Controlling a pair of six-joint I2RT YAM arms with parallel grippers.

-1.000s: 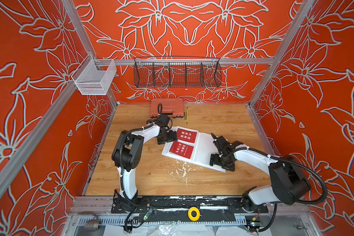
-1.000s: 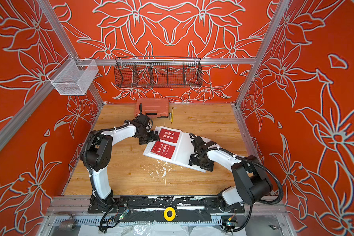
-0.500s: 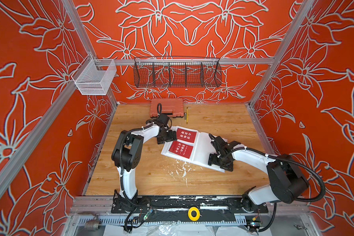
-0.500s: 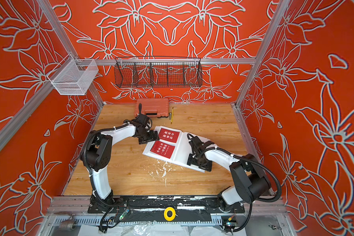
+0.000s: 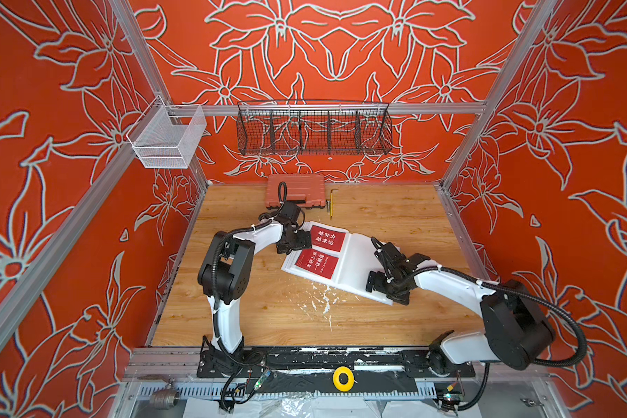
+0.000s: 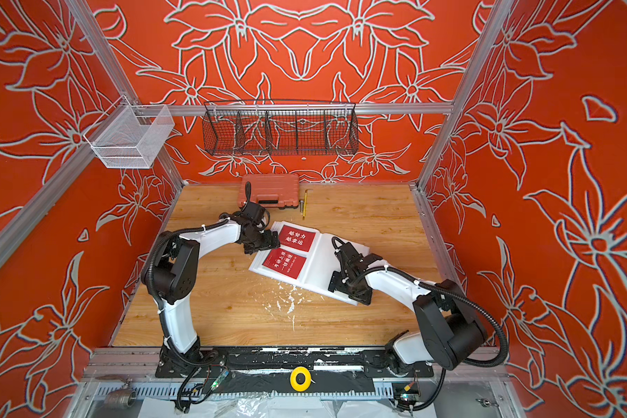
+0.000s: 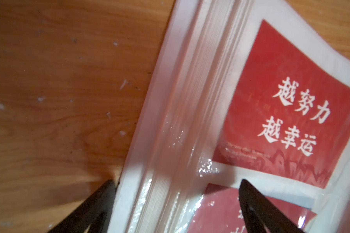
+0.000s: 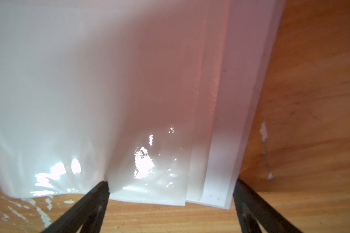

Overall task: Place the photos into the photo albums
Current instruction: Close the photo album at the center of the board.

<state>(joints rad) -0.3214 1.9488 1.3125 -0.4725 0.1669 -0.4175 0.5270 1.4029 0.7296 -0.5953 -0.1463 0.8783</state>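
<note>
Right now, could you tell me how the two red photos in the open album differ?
The far red photo lies at the page's far end; the near red photo sits closer to the robot's base. The far one's characters are large and upright in both top views; the near one's are smaller and turned sideways. Both are red with white writing, on the same album page.

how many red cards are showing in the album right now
2. Both lie on the same page of the open photo album: one red card nearer the back wall, the other red card right beside it, nearer the front edge. More may be hidden under other pages.
</note>
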